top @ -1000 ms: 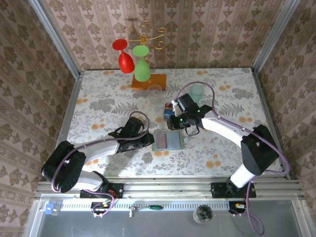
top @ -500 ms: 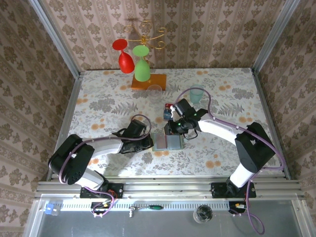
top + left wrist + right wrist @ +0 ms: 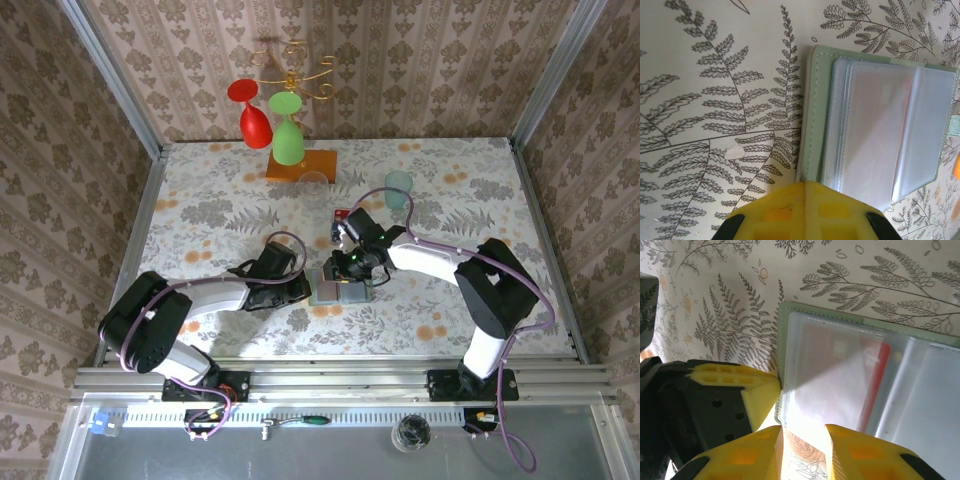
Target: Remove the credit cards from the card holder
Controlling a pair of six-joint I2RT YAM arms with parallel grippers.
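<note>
While left pincer [image 3: 807, 200] is closed, right pincer [image 3: 802, 436] gapes over one card holder [image 3: 783, 340], one red card [image 3: 876, 377] inside.

in the top view the right end effector [image 3: 350, 268] covers the far part of the card holder [image 3: 330, 294]. a small blue object [image 3: 336, 236] just beyond it is too small to name. in the left wrist view the left end effector [image 3: 807, 200] hides the holder's near edge and is itself cut off by the bottom edge. an orange spot [image 3: 956, 172] is clipped at the right edge. in the right wrist view the red card [image 3: 875, 385] shows as a red strip behind the clear sleeves [image 3: 830, 370]. the holder runs off the right edge there.
</note>
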